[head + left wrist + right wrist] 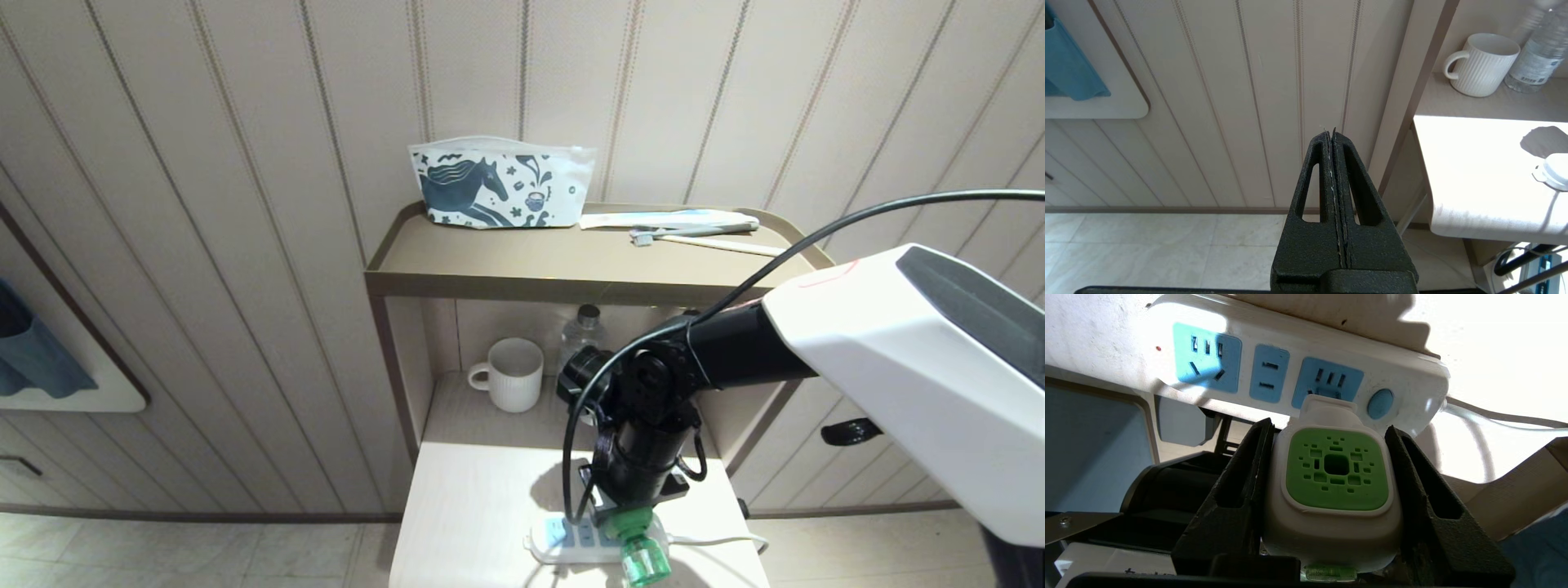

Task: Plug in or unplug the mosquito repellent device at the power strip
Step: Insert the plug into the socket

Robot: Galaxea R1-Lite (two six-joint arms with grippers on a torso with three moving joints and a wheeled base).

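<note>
Clamped between the right gripper's (1331, 486) two black fingers (1237, 490) is the mosquito repellent device (1336, 486) — its plug end is set against the blue socket face nearest the round button on the power strip (1298, 371), which lies near the table's (457, 523) front edge. Off to the side, the left gripper (1334, 139) is held pressed together — parked over the floor.

The left gripper (1333, 134) hangs with its fingers pressed together, above a tiled floor (1147, 249) and before a panelled wall (1229, 102). Beside it, a white ribbed mug (1480, 65) and a clear bottle (1539, 49) stand on a shelf (1474, 106).
</note>
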